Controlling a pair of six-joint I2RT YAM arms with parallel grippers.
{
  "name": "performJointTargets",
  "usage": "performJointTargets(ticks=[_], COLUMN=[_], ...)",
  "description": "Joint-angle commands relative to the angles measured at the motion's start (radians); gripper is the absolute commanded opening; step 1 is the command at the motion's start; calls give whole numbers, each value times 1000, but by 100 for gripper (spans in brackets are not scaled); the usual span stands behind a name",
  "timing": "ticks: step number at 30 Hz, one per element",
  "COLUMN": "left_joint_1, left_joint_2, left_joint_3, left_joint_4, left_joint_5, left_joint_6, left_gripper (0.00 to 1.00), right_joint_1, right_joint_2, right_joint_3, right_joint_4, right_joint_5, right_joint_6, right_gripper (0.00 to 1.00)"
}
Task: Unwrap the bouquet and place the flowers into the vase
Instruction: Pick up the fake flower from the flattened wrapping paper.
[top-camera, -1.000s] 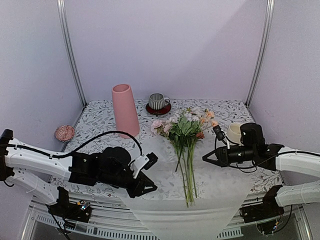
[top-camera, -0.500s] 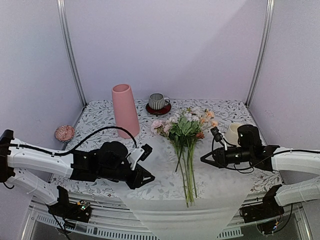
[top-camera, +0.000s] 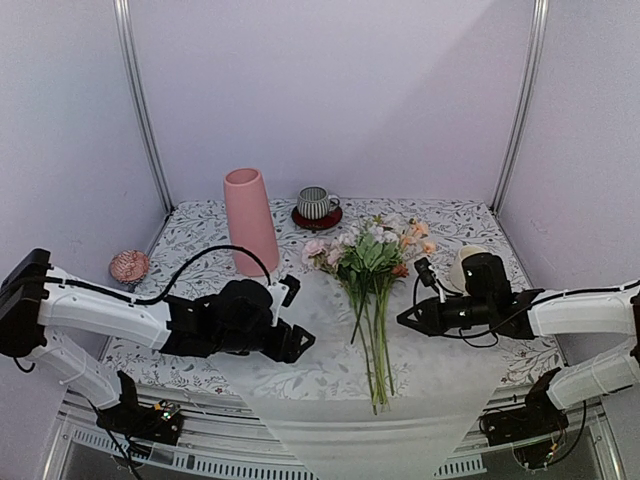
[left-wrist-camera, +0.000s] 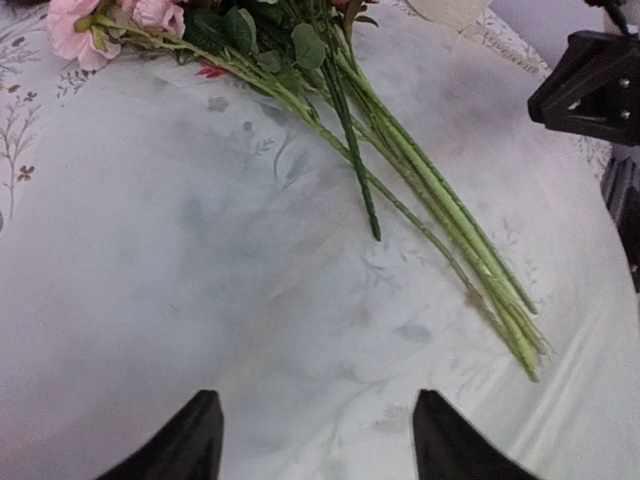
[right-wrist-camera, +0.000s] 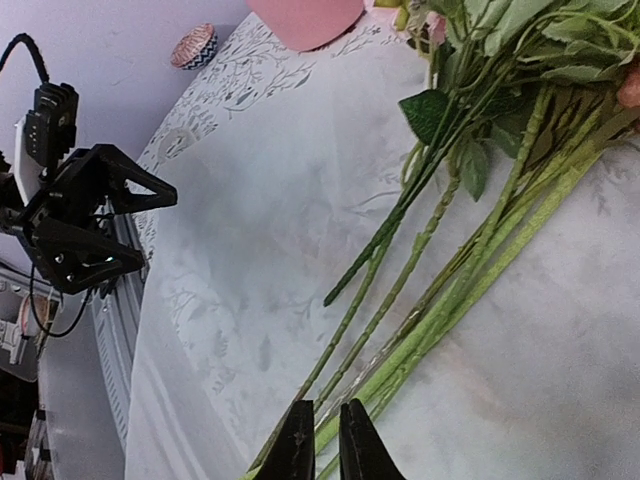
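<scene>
- From above: the long green-stemmed artificial flowers (top-camera: 372, 290) lie loose on a spread sheet of translucent white wrapping paper (top-camera: 330, 400), between the two arms. The tall matte pink cylinder vase (top-camera: 250, 220) stands upright to the left of the blooms.
- Left wrist: the left gripper (left-wrist-camera: 318, 435) hangs over bare paper, jaws wide apart and empty, with the stems ahead.
- Right wrist: the right gripper (right-wrist-camera: 328, 445) has its jaws almost together, gripping nothing, just beside the stem ends.

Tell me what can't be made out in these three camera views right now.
- Cream mug: top view, mostly hidden behind the right arm.
- Vase: right wrist view, only its base shows; the top edge cuts off the rest.
- Flowers: left wrist view, most blooms are cut off by the top edge.
- Inside of the vase: top view, hidden by its own wall.
</scene>
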Motion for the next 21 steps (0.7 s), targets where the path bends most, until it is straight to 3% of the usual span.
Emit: performJointTargets(ticks=[1, 3, 7, 11, 16, 21], left_joint_1=[24, 25, 32, 40, 42, 45], left_joint_2=[65, 91, 131, 166, 202, 233], left_joint_3=[77, 96, 123, 151, 182, 198], left_joint_4=[-4, -11, 15, 49, 55, 60], left_joint_5=[-102, -123, -112, -100, -118, -123], left_joint_6=[-51, -73, -96, -120, -175, -233], left_gripper=[82, 97, 98, 98, 91, 93], right_joint_1=[5, 1, -30, -71, -99, -98], right_joint_2=[13, 17, 49, 111, 186, 255], right_joint_3=[44, 56, 91, 141, 203, 186], right_joint_4=[41, 49, 71, 86, 101, 200], right_joint_5=[146, 201, 235, 251, 321, 361], right_joint_6=[-46, -61, -85, -89, -76, -6], right_gripper=[11, 13, 18, 52, 100, 99])
